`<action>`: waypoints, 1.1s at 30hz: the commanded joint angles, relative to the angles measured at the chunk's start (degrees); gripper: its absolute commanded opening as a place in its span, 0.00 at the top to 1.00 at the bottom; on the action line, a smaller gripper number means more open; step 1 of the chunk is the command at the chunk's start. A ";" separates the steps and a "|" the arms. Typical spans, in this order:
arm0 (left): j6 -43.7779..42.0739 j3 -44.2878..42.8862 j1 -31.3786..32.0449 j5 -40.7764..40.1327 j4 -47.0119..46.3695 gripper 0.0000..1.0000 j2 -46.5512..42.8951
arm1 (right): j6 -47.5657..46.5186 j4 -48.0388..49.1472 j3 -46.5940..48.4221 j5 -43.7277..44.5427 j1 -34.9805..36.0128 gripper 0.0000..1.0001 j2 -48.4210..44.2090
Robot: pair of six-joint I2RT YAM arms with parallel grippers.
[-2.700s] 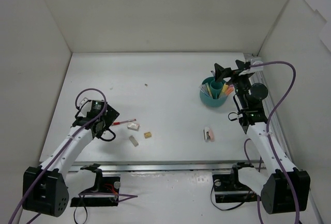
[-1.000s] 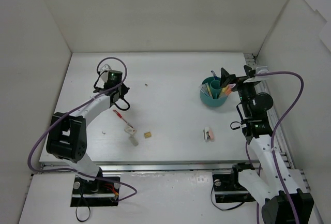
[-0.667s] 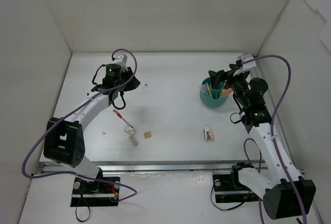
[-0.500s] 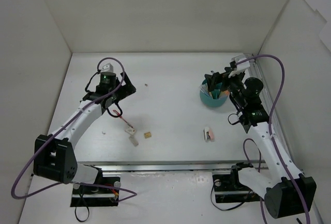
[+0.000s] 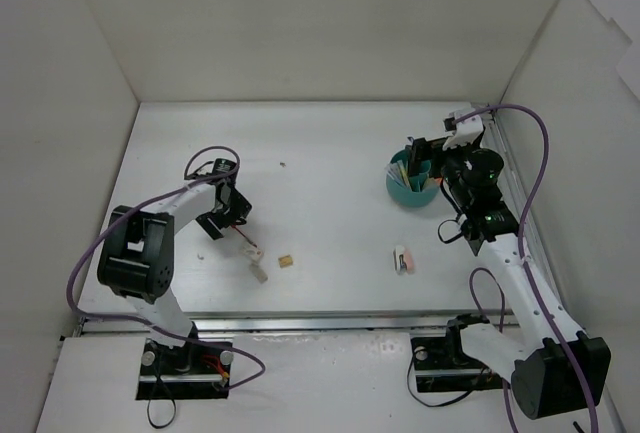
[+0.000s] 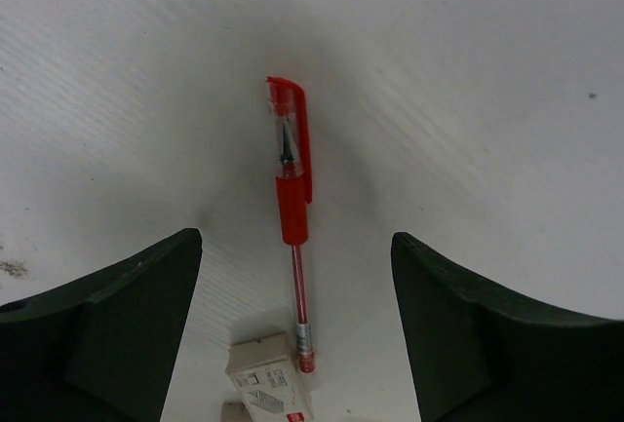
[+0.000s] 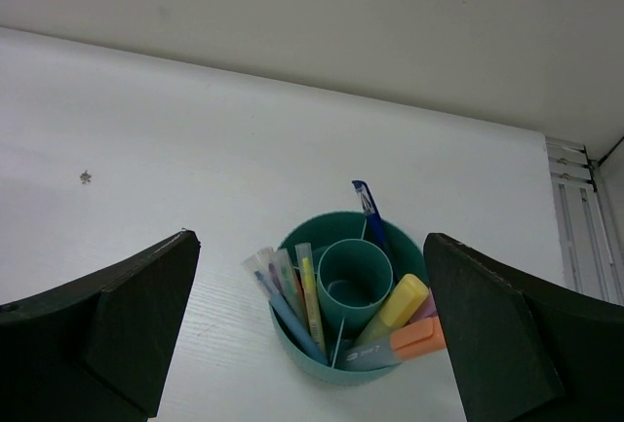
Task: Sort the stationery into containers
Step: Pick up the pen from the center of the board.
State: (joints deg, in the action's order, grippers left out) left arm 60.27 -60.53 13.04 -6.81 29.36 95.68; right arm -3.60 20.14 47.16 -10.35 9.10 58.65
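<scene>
The left fingers [image 5: 228, 220] hang low over the left half of the table [image 5: 330, 143], spread wide and holding nothing. In the left wrist view a red pen [image 6: 292, 198] lies flat on the table in the gap between them, clear of both. Its capped end points away from the wrist, and its other end stops right at the corner of a white boxed eraser [image 6: 268, 383].

Seen from above, that eraser sits just toward the near edge from the fingers. A second pale eraser [image 5: 259, 273] lies a little nearer the edge, and a small tan eraser [image 5: 286, 261] lies just to its right. Further right, well apart from these, a pink and white eraser [image 5: 402, 259] lies alone, toward the near edge from the cup.

The teal cup [image 5: 405, 196] stands close to the right edge of the table, in the far half. The right fingers [image 5: 419, 155] hover at its far side, wide open and empty. The right wrist view looks down between them into the cup, which has a smaller round tube [image 7: 353, 274] in its middle. A blue pen [image 7: 369, 210] stands at the far side of the outer ring. A yellow marker [image 7: 398, 305] and an orange marker [image 7: 419, 337] lean on the right, and several thin pens [image 7: 285, 295] lean on the left.
</scene>
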 commanded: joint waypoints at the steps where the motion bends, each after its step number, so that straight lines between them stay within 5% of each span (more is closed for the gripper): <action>1: 4.24 -4.68 -0.47 -3.30 3.60 0.29 1.70 | -1.41 2.80 3.20 3.66 0.48 0.02 -0.03; 5: 4.86 -6.96 -0.47 -4.00 4.38 0.47 5.13 | -1.59 2.53 3.29 4.90 0.48 0.02 0.06; 10: 3.72 -10.65 -0.47 -3.92 4.65 1.00 7.94 | -2.20 2.36 3.20 6.22 0.30 0.02 -0.12; 16: -9.98 -20.03 1.29 1.08 -4.31 1.00 9.61 | -3.00 1.57 3.56 4.56 0.56 0.02 -0.56; 20: -28.47 -26.30 5.41 8.09 -13.58 1.00 7.87 | -1.60 0.87 4.08 1.39 0.39 0.02 -0.47; 22: -36.06 -24.47 8.30 12.66 -19.57 1.00 5.41 | -0.28 1.47 4.26 -2.11 0.56 0.02 -0.21; 26: -53.98 -20.86 11.74 37.67 -28.93 1.00 -0.92 | 9.79 6.47 3.56 -9.32 0.48 0.02 1.28; 33: -65.11 -15.32 18.16 41.79 -31.29 1.00 -6.55 | 26.87 19.03 2.15 -20.32 2.06 0.02 7.16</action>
State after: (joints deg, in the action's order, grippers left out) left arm 4.08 -76.09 31.22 29.67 3.92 92.07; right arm 13.43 28.08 48.27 -23.97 10.02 63.13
